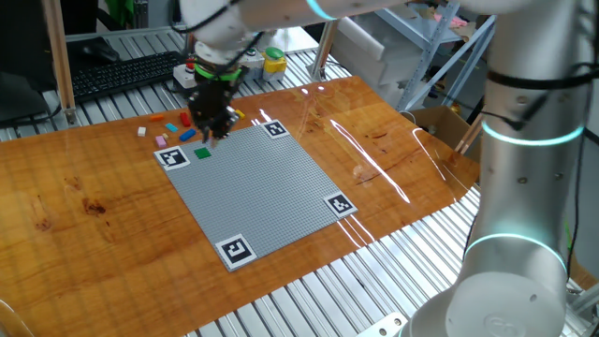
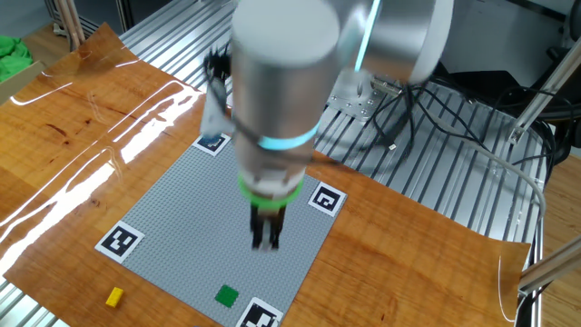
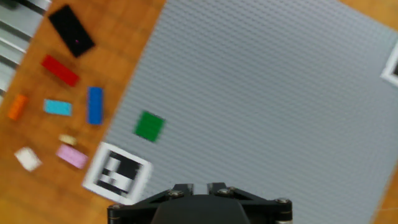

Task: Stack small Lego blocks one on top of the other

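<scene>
While my gripper (image 2: 266, 238) hangs fingers-down over the grey baseplate (image 1: 262, 187), I cannot tell whether its jaws are apart or together. One green Lego block (image 3: 149, 126) sits on the plate near a corner marker (image 3: 117, 173). Off the plate, on the wooden table (image 1: 94, 206), lie the black (image 3: 71, 31), red (image 3: 60, 70), dark blue (image 3: 95, 105), light blue (image 3: 58, 107), orange (image 3: 17, 106), pink (image 3: 72, 156) and white (image 3: 27, 158) blocks.

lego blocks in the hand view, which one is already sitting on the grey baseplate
The green block. It alone rests on the grey baseplate, near its marked corner; the others lie off it on the wooden table.
</scene>
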You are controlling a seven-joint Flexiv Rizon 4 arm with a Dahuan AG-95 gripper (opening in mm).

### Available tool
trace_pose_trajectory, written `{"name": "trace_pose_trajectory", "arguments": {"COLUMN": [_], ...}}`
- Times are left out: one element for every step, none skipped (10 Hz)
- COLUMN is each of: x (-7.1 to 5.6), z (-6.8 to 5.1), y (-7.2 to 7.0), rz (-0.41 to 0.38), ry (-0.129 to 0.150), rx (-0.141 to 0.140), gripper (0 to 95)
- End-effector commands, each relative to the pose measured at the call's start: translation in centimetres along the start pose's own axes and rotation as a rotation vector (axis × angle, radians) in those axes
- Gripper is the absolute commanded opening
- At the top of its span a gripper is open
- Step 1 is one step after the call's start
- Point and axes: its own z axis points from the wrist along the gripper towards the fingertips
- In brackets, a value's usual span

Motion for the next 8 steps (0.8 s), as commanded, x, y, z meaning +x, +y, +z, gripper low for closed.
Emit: {"name": "trace_pose_trajectory", "arguments": {"x": [-0.9,-1.4,-2.2,-2.7,-3.4,-3.8,-4.6,-5.1], "z": [0.5,0.7,1.1,1.3,1.6,1.8,2.0,2.1], "y": [2.5,3.7,5.2,6.0,7.2,7.9,9.0,9.8], "rz": [0.006,0.007,0.012,0.012,0.014,0.022,0.041,0.057], "ry": [0.004,0.006,0.008,0.009,0.01,0.01,0.01,0.01], "rx": [0.003,0.007,0.007,0.007,0.006,0.006,0.005,0.004], "gripper": [19.0,19.0,19.0,19.0,19.0,19.0,19.0,19.0]}}
